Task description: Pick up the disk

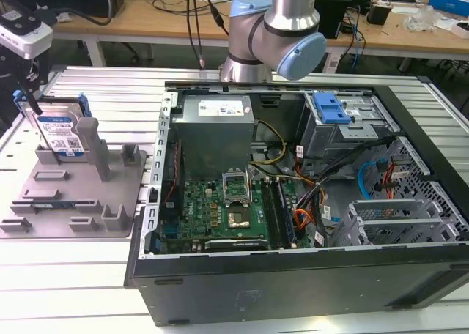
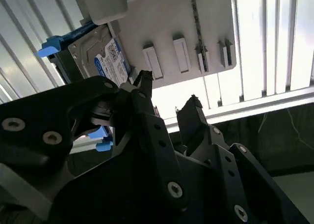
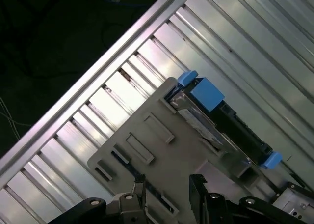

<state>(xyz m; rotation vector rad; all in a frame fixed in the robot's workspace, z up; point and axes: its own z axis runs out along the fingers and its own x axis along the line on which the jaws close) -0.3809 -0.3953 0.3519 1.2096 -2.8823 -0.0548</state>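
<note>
The pincer point(image 2: 168, 92) is spread, its two black fingers point(image 2: 142, 81) standing apart with nothing between them. Both wrist views show the same open gap, and through it the grey fixture point(image 3: 162, 145) lies below. In the exterior view the pincer point(image 1: 33, 107) hangs over the far end of the fixture point(image 1: 73, 195). One finger seems to reach down near the upper edge of the disk point(image 1: 62, 132), though whether they touch is hard to tell. The disk point(image 2: 105, 57) stands on edge at that end of the fixture, label outward, with its blue frame along its sides and an upright post point(image 1: 89, 140) of the fixture just beside it. The fixture rests on the ribbed metal tabletop point(image 1: 66, 290). An open computer case point(image 1: 293, 283) sits next to the fixture, on the exterior view's right.
</note>
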